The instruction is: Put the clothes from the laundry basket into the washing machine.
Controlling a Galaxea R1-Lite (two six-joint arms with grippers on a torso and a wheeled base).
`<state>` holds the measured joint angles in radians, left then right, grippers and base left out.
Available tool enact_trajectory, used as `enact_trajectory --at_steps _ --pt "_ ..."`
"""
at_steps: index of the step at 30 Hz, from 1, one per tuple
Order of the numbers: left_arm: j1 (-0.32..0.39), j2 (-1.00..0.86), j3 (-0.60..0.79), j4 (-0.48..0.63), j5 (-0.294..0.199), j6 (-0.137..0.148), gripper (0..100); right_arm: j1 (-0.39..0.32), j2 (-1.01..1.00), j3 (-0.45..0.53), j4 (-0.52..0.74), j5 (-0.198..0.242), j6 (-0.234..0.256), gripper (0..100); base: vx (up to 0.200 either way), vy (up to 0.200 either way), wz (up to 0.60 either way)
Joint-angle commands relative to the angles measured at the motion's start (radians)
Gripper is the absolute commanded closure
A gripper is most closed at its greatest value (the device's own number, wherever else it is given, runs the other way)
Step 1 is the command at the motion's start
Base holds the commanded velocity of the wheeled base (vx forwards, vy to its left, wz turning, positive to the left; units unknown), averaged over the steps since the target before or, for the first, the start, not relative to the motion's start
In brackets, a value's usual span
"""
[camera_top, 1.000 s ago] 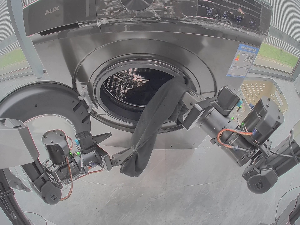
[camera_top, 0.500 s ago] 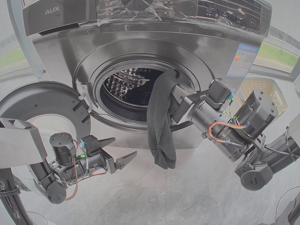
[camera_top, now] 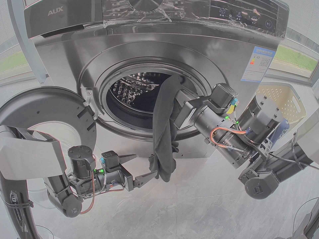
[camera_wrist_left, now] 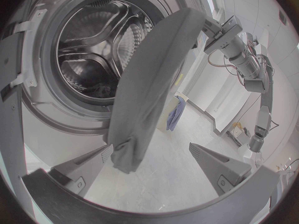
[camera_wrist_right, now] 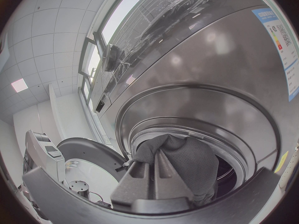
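I see a pale grey, marbled floor (camera_top: 186, 203) carrying everything here. The washing machine (camera_top: 159, 47) stands on it at 12 o'clock, its round door (camera_top: 43, 110) swung open toward 9 o'clock. The cream, perforated laundry basket (camera_top: 282, 98) sits on the floor just beside the machine, at about 2 o'clock.

Right gripper (camera_wrist_right: 154, 155), fingers (camera_wrist_right: 169, 179) tight on a dark garment (camera_wrist_right: 194, 162) (fine mesh weave) at the washing machine (camera_wrist_right: 202, 78) opening.
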<state>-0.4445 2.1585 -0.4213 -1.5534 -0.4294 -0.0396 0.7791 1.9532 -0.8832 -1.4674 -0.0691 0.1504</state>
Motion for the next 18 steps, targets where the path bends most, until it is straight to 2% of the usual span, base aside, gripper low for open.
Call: enact_trajectory --at_steps 1,5,6,8,12,18 --pt "-0.022 0.055 -0.031 -0.001 -0.011 0.001 0 0.006 0.015 -0.011 -0.001 0.000 0.000 100 0.000 0.000 0.00" --pt "-0.013 0.155 -0.137 -0.001 0.001 0.015 0 0.011 0.013 -0.014 -0.004 -0.001 0.000 100 0.000 0.000 0.00" --pt "-0.003 0.195 -0.185 0.001 0.003 0.041 0 0.012 0.012 -0.014 -0.004 -0.001 0.000 100 0.000 0.000 0.00" --pt "0.010 0.211 -0.206 0.001 0.003 0.050 0 0.019 0.007 -0.013 -0.004 -0.001 0.000 100 0.000 0.000 0.00" --pt "0.041 0.242 -0.272 0.001 0.001 0.049 0 0.025 0.006 -0.008 -0.011 -0.001 0.000 100 0.000 0.000 0.00" --pt "0.043 0.261 -0.301 0.001 0.000 0.047 0 0.032 0.009 -0.016 -0.014 -0.001 0.000 100 0.000 0.000 0.00"
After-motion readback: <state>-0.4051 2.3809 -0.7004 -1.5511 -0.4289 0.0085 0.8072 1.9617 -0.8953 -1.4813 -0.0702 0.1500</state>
